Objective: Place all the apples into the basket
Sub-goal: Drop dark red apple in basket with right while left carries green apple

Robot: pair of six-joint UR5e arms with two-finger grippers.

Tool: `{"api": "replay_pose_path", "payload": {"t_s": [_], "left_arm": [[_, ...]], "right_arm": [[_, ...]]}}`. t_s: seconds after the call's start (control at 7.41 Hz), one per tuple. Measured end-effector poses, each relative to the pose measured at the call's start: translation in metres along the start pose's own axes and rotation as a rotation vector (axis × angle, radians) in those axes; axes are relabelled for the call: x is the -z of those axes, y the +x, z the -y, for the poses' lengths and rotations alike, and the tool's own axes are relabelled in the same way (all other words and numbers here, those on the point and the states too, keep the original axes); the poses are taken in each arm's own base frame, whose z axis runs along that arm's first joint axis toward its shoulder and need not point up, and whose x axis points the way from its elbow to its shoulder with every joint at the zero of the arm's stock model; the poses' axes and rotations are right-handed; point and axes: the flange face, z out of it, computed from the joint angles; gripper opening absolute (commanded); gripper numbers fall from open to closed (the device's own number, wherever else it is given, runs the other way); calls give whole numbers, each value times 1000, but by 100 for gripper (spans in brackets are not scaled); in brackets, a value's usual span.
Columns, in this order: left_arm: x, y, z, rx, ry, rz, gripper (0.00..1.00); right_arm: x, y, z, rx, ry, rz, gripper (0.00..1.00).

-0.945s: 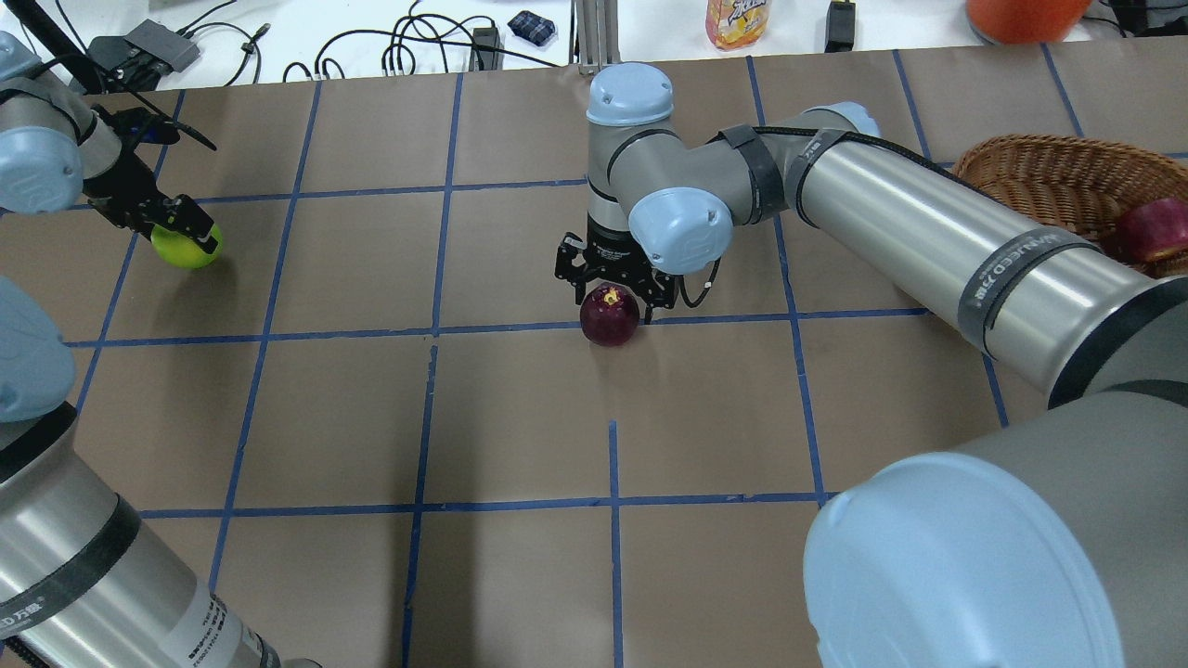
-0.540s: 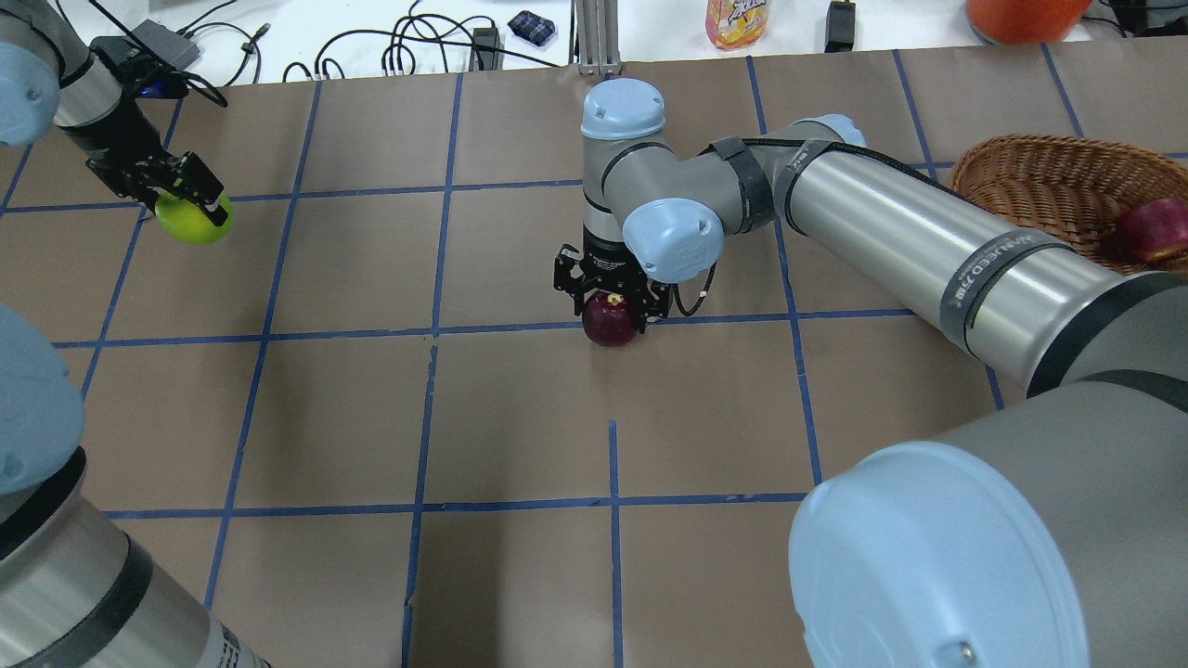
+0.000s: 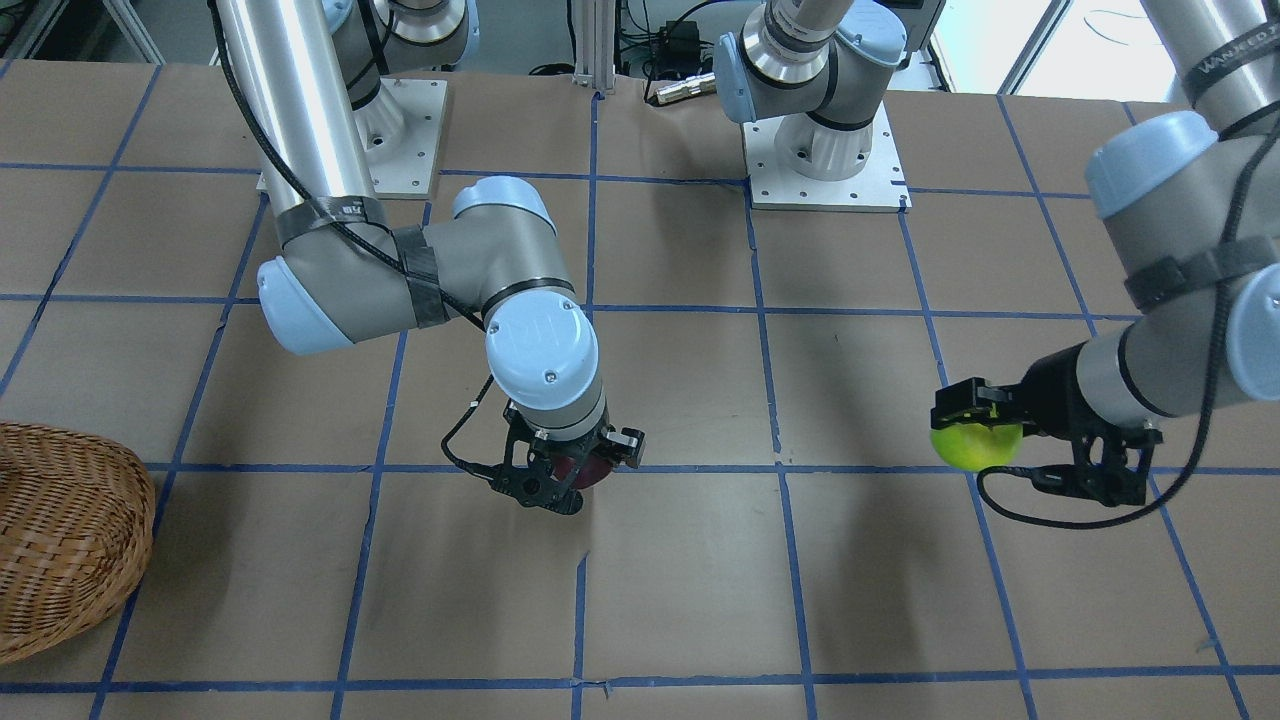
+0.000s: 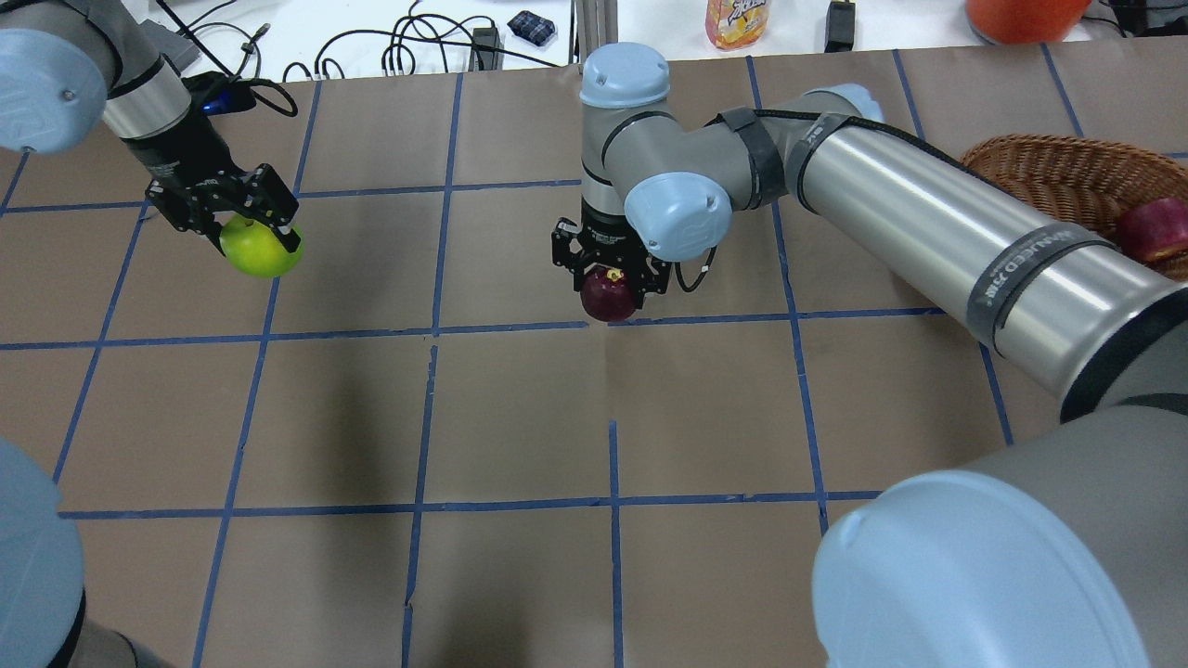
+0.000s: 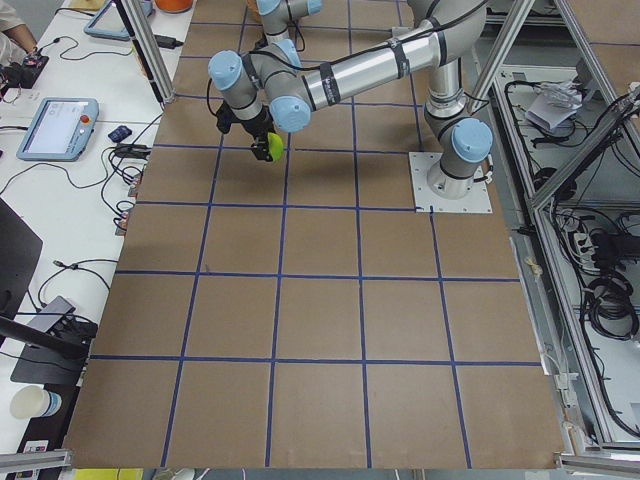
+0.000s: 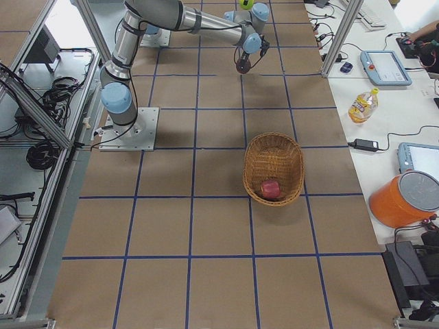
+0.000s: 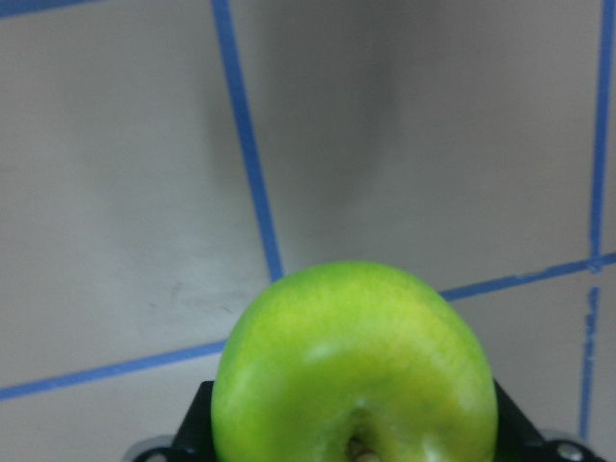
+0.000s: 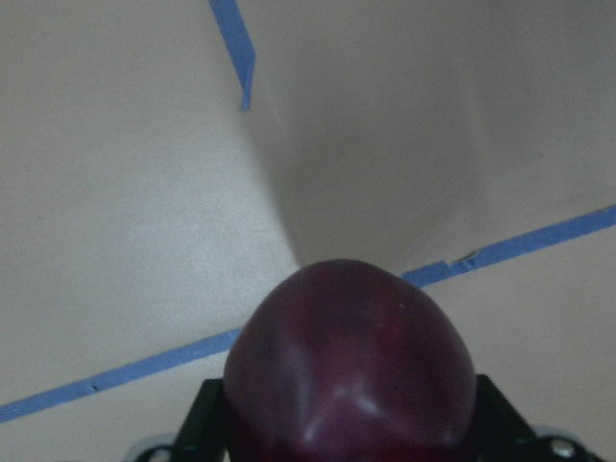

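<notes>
My left gripper (image 4: 243, 215) is shut on the bright green apple (image 4: 262, 250) and holds it above the table's left part; it fills the left wrist view (image 7: 354, 371) and shows in the front view (image 3: 974, 443). My right gripper (image 4: 610, 274) is shut on the dark maroon apple (image 4: 608, 297), lifted a little off the table at the middle; it also shows in the right wrist view (image 8: 351, 375) and, mostly hidden, in the front view (image 3: 585, 470). The red apple (image 4: 1154, 232) lies in the wicker basket (image 4: 1039, 176) at the far right, also seen from the right side (image 6: 271, 188).
The brown table has a blue tape grid. Beyond its far edge lie cables (image 4: 408, 46), a yellow juice bottle (image 4: 736, 20) and an orange container (image 4: 1021, 17). The right arm's long link (image 4: 937, 232) reaches across in front of the basket.
My left gripper has carried the green apple up and to the right. My right gripper has closed on the maroon apple and raised it slightly off the table.
</notes>
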Motion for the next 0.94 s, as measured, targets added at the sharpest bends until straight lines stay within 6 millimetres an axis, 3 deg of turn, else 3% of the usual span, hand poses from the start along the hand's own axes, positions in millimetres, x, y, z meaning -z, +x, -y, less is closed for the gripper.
{"api": "replay_pose_path", "payload": {"t_s": [0.27,0.4,0.68,0.94], "left_arm": [[-17,53,-27,88,2,-11,21],[-25,94,-33,108,25,12,21],[-46,163,-36,186,63,41,21],[-74,239,-31,213,155,48,21]], "right_arm": [[71,40,33,-36,51,2,0],[102,80,62,-31,64,-16,0],[138,201,133,30,54,-92,0],[147,317,181,176,33,-213,0]]}}
